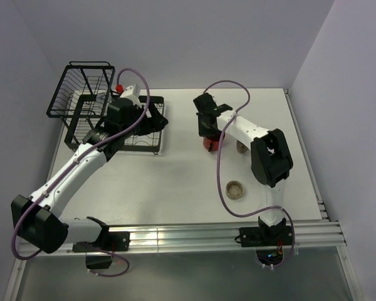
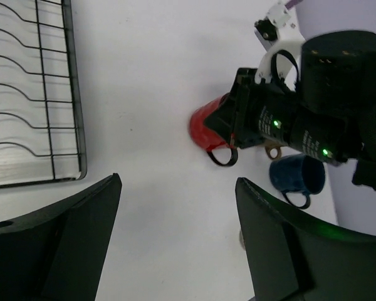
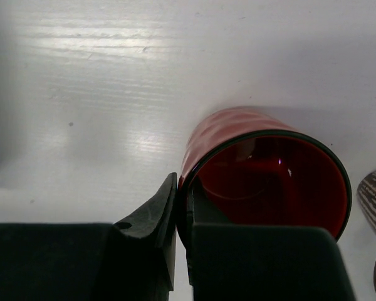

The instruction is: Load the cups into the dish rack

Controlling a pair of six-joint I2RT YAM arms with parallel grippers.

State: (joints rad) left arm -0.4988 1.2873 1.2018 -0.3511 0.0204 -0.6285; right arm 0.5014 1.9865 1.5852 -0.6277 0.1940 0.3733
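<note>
Red mug [image 3: 269, 169] rim pinched tight by right gripper [image 3: 182, 188]; left gripper [image 2: 178, 182] spread wide, empty. Lift straight, slowly: rim pinch may let it swing.

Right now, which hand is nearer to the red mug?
The right. The right hand pinches the rim of the red mug; the left hand hangs open near the dish rack, apart from the mug.

Bright, even light; soft faint shadows on white table [image 1: 175, 182]; glare streaks upper left of right wrist view; near fingers [image 3: 81, 257] blurred, dark, featureless.
</note>
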